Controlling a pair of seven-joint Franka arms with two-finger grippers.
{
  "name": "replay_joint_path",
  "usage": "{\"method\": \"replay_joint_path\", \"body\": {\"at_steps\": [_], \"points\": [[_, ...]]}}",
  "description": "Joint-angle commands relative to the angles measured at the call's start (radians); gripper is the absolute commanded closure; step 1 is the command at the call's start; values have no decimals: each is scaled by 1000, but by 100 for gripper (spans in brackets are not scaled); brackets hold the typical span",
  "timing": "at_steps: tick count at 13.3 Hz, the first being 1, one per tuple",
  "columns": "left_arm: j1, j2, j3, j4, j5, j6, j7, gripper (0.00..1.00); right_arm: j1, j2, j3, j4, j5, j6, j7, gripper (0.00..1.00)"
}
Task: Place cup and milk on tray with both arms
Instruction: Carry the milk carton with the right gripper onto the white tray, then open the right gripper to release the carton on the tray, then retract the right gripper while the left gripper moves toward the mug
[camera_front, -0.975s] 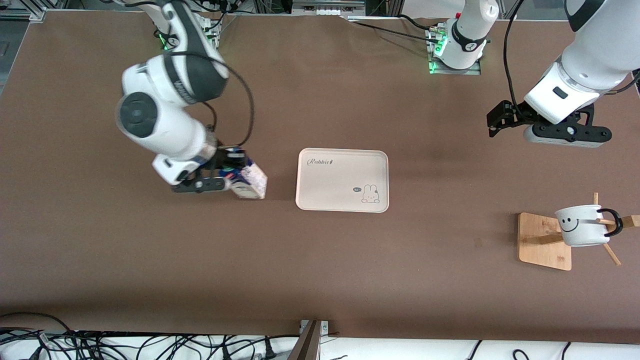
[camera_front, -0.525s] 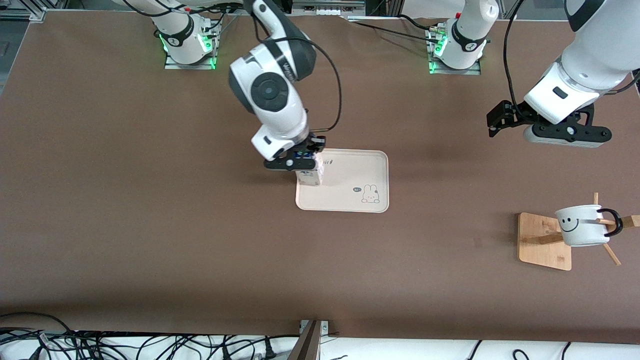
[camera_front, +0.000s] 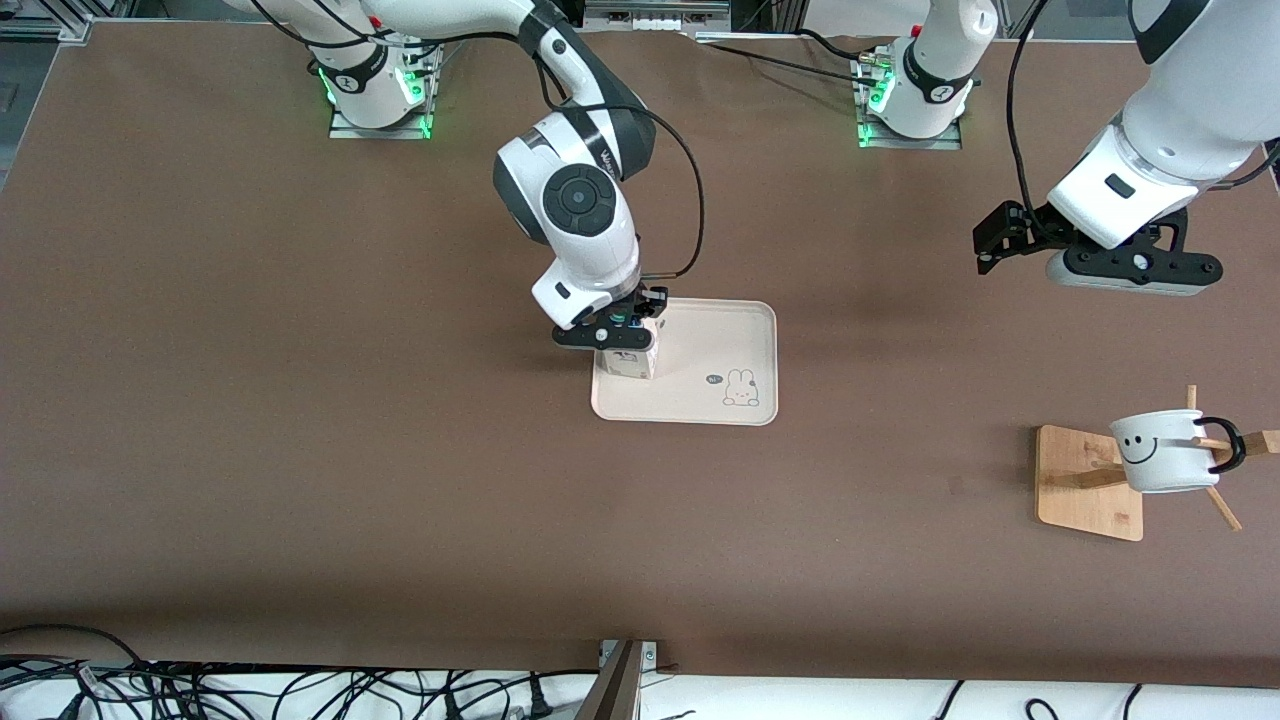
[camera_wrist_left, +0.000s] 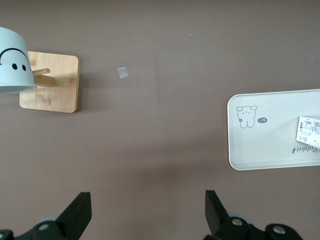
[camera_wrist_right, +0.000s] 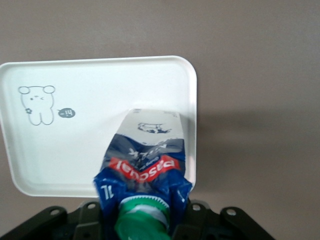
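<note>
The milk (camera_front: 628, 362), a blue and white carton with a green cap, stands upright at the end of the cream tray (camera_front: 700, 345) toward the right arm. My right gripper (camera_front: 615, 335) is shut on its top. The right wrist view shows the milk (camera_wrist_right: 145, 160) between the jaws of that gripper (camera_wrist_right: 142, 220), its base down on the tray (camera_wrist_right: 90, 100). The white smiley cup (camera_front: 1160, 450) hangs on a wooden rack (camera_front: 1085, 480) toward the left arm's end. My left gripper (camera_front: 1135, 270) waits open and empty above bare table, its fingertips (camera_wrist_left: 77, 215) wide apart.
The left wrist view shows the cup (camera_wrist_left: 12, 62), the rack (camera_wrist_left: 52, 82), the tray (camera_wrist_left: 270, 140) and the milk (camera_wrist_left: 309, 131). A small tape patch (camera_front: 957, 485) lies on the brown table. Cables (camera_front: 300, 690) run along the edge nearest the front camera.
My right arm has carried the milk from the table toward the right arm's end onto the tray and lowered it there. The left arm has not moved.
</note>
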Motion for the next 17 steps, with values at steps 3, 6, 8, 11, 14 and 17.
{"method": "replay_joint_path", "body": {"at_steps": [3,6,8,11,14,17], "points": [[-5,14,1,36,0,-41,-12,0,8,23,-11,33,-20,9,17,0],[-1,14,3,36,-2,-50,-9,0,5,-57,-36,41,-10,-11,12,0],[-2,14,3,36,-2,-50,-11,0,4,-115,-71,45,-8,-66,5,0],[-4,14,1,36,-2,-50,-18,0,-51,-220,-158,45,-3,-219,-129,0],[-9,24,-16,36,1,-95,-100,0,-218,-290,-172,45,69,-358,-292,0],[-1,65,-23,85,-25,-95,-132,0,-355,-472,-163,-75,57,-431,-577,0]]}}
